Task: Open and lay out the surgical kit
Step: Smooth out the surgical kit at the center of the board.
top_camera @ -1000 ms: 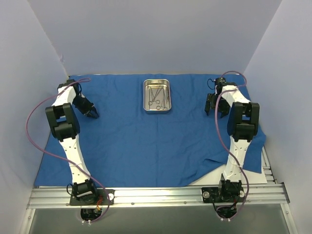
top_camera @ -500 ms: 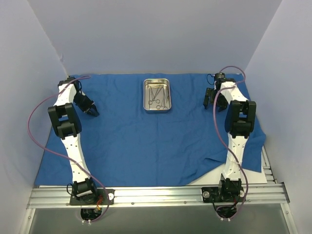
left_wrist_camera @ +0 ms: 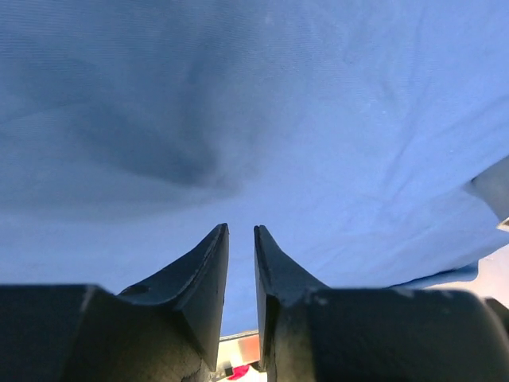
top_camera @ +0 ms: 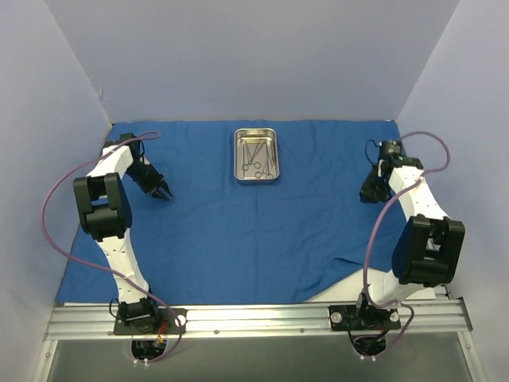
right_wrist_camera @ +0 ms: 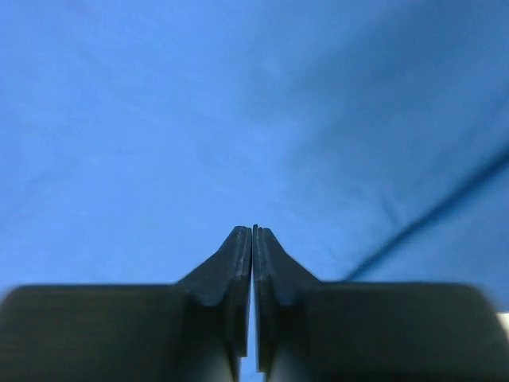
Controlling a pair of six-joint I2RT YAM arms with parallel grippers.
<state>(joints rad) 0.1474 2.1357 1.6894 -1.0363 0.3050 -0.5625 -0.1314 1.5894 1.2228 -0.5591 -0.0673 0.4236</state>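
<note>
While the blue cloth wrap [top_camera: 238,239] lies spread open, the steel tray [top_camera: 236,156] sits on its far centre with the thin scissor-like instruments [top_camera: 258,157] inside. Left claw [top_camera: 163,192]: over the cloth's left part, fingers slightly parted, gripping nothing. Right claw [top_camera: 368,193]: over the right part, clenched, nothing visible between its fingers.

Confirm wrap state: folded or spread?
Spread. The wrap lies opened out flat, with the tray uncovered on it; only its near-right edge is bunched back.
</note>
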